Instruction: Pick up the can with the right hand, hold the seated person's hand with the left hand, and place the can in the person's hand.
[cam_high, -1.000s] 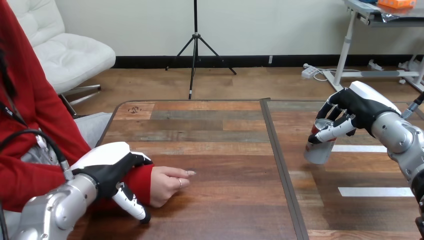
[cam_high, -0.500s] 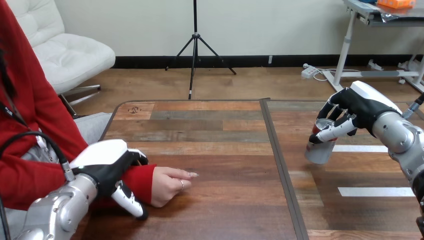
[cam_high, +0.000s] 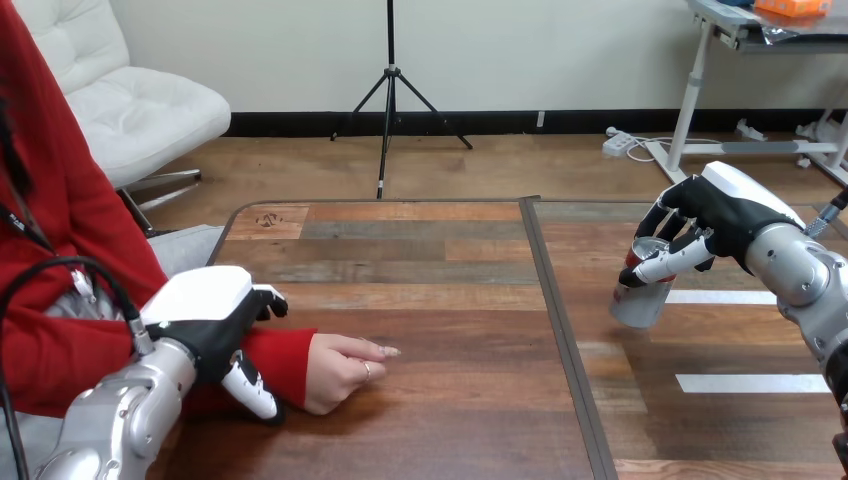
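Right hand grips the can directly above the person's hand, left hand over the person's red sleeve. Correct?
No. In the head view the right hand grips the can at the table's right side, far from the person's hand, not above it. The left hand is over the red sleeve.

Both arms reach in, left hand at 8 o'clock, right hand at 3 o'clock.
The left hand (cam_high: 205, 322) arches palm-down, fingers and thumb open astride the person's forearm (cam_high: 282, 356). The right hand (cam_high: 722, 215) wraps the can (cam_high: 638, 298), with its silver forearm entering from 4 o'clock.
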